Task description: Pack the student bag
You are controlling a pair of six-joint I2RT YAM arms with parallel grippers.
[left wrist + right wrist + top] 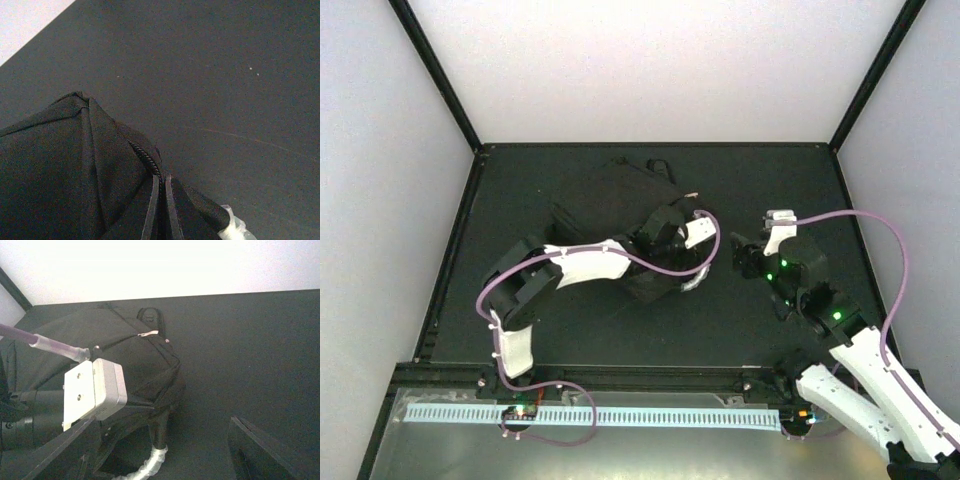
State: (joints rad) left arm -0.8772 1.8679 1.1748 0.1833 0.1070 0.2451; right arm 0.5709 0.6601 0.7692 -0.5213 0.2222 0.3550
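black fabric at the near-right corner of the student bag (pixel 605 210), which lies on the tabletop (pixel 620 335) slanting from far-left to near-right, is pinched in the closed left hand (pixel 668 270), while the wide-open right hand (pixel 742 252) hovers apart, just right of that corner.
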